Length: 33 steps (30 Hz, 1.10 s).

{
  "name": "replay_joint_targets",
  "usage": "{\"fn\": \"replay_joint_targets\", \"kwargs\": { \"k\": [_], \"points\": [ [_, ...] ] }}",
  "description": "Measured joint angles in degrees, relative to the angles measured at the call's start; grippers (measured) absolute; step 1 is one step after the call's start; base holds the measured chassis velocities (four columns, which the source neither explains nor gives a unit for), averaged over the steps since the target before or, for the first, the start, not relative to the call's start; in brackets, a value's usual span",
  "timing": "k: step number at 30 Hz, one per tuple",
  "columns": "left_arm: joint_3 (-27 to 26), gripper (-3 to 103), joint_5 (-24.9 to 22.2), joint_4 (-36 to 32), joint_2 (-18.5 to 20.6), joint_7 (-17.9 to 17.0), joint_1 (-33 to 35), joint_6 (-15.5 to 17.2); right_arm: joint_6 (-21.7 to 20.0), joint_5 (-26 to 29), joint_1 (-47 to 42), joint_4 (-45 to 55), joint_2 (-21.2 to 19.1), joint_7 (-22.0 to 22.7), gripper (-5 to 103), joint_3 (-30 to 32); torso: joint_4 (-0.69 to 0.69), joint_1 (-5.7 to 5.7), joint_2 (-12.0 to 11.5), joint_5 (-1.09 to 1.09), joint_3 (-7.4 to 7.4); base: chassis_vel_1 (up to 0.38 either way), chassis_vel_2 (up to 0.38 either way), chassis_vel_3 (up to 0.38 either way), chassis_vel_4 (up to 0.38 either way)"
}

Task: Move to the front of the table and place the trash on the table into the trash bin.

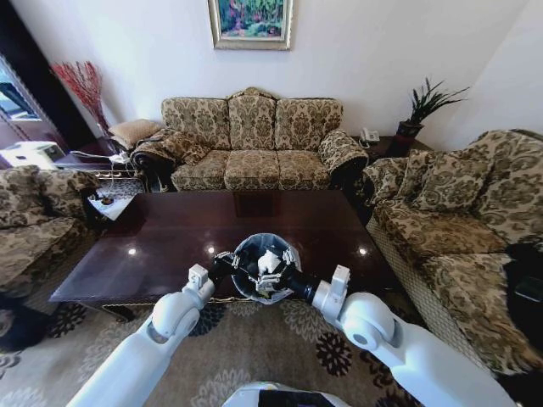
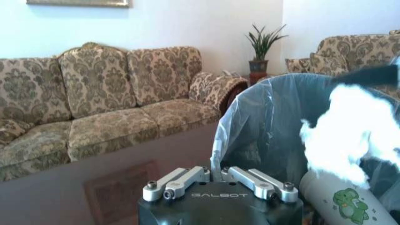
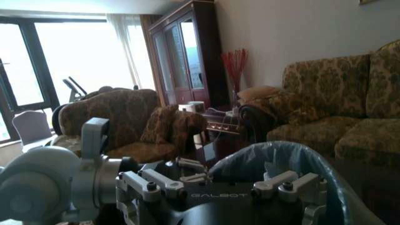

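Note:
The trash bin [image 1: 251, 246], lined with a grey plastic bag, sits at the near edge of the dark glossy table [image 1: 161, 237], between my two grippers. My left gripper [image 1: 226, 264] is shut on the rim on the bin's left side. My right gripper [image 1: 289, 274] is open over the bin's mouth, past the rim on its right side. Trash lies inside the bin: crumpled white paper [image 2: 350, 126] and a white paper cup [image 2: 340, 201] with a green drawing. In the left wrist view the left gripper [image 2: 218, 180] sits right at the bag's edge [image 2: 262, 122]. The right gripper [image 3: 218, 185] reaches over the bin rim [image 3: 281, 152] in the right wrist view.
A three-seat patterned sofa [image 1: 254, 144] stands behind the table, an armchair [image 1: 34, 212] at the left and another sofa [image 1: 458, 220] at the right. A small side table [image 1: 110, 203] stands at the back left. Patterned carpet [image 1: 246, 339] lies under me.

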Motion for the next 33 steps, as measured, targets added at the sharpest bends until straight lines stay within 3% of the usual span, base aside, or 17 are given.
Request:
{"fn": "replay_joint_targets", "kwargs": {
  "k": [19,33],
  "points": [
    [-0.11,2,0.06,0.79,-0.43,0.31,-0.51,-0.62,0.44,-0.62,-6.66,4.58,-6.24,-2.11,100,9.6,0.0,0.0,0.0,-0.01,0.0,0.0,0.0,0.0,0.0],
    [-1.06,2,0.22,0.16,-0.67,0.43,0.26,-0.77,1.98,-2.89,-7.64,5.53,-8.05,-3.99,100,11.17,0.0,0.0,-0.01,-0.01,0.0,0.0,0.0,0.0,0.0]
  ]
}}
